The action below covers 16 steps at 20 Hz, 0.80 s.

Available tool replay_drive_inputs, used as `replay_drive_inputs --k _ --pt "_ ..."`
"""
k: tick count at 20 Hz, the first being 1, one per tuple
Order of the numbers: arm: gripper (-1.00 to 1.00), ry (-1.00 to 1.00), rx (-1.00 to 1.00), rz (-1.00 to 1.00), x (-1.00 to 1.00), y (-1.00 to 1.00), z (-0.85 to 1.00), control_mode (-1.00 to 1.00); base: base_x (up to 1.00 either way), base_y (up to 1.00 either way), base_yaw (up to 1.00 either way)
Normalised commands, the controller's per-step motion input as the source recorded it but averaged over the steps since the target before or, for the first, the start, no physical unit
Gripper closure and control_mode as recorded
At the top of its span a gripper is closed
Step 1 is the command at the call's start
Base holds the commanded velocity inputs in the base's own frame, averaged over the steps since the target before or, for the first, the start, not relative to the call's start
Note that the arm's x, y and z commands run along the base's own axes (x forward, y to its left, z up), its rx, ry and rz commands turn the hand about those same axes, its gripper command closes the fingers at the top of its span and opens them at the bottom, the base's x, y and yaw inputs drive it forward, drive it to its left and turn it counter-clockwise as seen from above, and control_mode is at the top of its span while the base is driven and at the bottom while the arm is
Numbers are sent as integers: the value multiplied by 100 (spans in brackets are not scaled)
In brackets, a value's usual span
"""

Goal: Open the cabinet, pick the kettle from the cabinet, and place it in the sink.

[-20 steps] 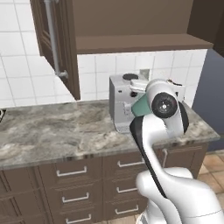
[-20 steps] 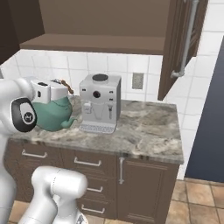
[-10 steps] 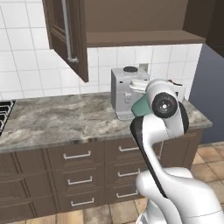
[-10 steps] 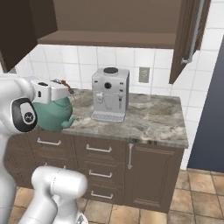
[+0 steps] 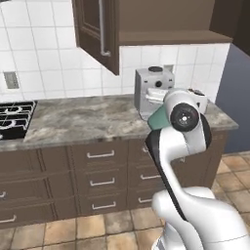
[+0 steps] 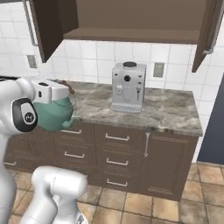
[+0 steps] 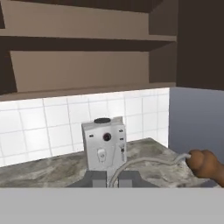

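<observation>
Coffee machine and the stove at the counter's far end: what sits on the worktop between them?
Only bare marbled counter lies between coffee machine and stove, in the left base view.

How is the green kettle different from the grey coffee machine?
The kettle is teal-green and round, while the coffee machine is grey and boxy. The kettle hangs in the air, held by its thin handle in the shut gripper, while the coffee machine stands on the stone counter. The kettle has a curved spout and an arched handle; the coffee machine has a flat front with a dark round knob. Both are outside the open cabinet.
</observation>
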Motion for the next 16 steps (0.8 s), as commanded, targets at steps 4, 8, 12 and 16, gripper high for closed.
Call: replay_drive_inputs --k 4,8,12,16 --pt "100 0 0 0 0 0 0 100 -13 28 85" --pt "100 0 0 0 0 0 0 100 -7 9 100" --pt "100 0 0 0 0 0 0 100 -3 0 100" --pt "100 0 0 0 0 0 0 100 -2 0 100"
